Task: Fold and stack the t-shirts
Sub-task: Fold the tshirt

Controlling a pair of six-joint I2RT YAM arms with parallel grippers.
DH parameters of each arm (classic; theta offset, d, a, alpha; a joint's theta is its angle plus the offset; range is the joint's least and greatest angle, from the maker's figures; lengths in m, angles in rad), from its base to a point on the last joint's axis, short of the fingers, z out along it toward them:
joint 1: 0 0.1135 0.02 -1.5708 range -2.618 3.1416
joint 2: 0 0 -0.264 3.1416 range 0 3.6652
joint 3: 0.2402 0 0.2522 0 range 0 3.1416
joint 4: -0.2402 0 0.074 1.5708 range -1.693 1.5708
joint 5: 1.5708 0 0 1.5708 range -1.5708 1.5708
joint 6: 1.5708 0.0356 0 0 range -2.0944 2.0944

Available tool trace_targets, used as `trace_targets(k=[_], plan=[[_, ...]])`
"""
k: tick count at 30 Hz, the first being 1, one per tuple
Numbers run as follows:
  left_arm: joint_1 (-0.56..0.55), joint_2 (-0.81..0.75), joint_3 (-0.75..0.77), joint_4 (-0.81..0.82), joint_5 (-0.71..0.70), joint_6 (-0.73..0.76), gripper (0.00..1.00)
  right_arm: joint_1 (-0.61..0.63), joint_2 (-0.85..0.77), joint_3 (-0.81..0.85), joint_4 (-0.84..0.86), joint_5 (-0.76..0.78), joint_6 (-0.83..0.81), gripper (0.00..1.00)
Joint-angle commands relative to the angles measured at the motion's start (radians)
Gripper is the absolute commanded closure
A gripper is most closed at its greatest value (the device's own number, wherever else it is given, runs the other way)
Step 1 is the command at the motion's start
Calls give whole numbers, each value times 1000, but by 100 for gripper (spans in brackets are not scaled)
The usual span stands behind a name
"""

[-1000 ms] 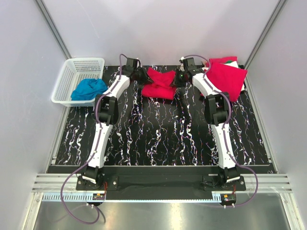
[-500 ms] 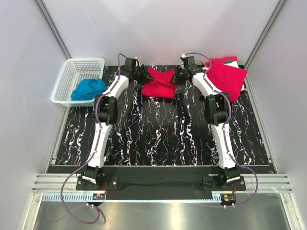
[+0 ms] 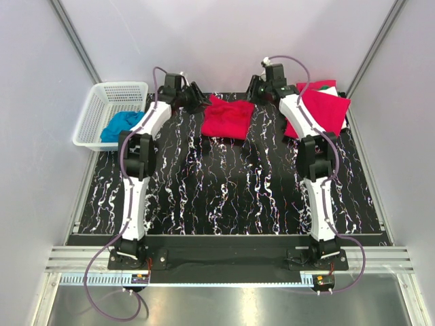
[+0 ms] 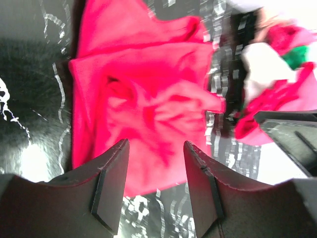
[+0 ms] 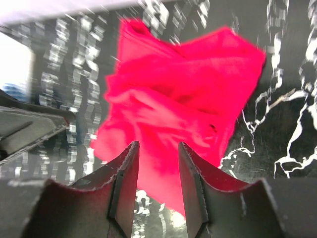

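Note:
A loosely folded red t-shirt [image 3: 228,119] [image 4: 148,99] [image 5: 183,94] lies on the black marbled mat [image 3: 224,183] at the back centre. My left gripper [image 3: 198,100] [image 4: 156,168] hovers just off its left edge, open, with nothing between the fingers. Off the shirt's right edge my right gripper [image 3: 254,91] [image 5: 158,168] also stands open and empty. A pile of red t-shirts [image 3: 321,110] [image 4: 277,99] sits at the back right, with white and green fabric [image 3: 330,87] [image 4: 292,54] showing at its far end.
A white plastic basket [image 3: 102,102] stands at the back left, holding a blue cloth [image 3: 124,126]. Grey walls close in behind and at both sides. The mat's near edge meets the rail that carries both arm bases.
Both grippers have opened and let go of the centre red t-shirt, then risen away from it. The shirt has settled flatter on the mat.

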Motion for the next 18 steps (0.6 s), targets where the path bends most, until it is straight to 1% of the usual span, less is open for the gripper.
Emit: trace_targets(k=[1,4,7,8,11,18], plan=[[5,-155,-30,52,32,8,48,-7,-147,18,35,19,-27,56],[2,-183,-70,42,56,7,50,-5,-175,-4,29,-42,-16,55],[-6,-188,-92,25,73,28,56,-5,-191,-48,27,-90,3,57],[-10,-185,-101,22,91,34,62,-8,-195,-63,29,-99,6,59],[-24,-160,-110,-7,108,57,72,-3,-192,-123,32,-124,12,59],[-44,-111,-155,-23,115,94,74,3,-184,-263,61,-148,19,60]])
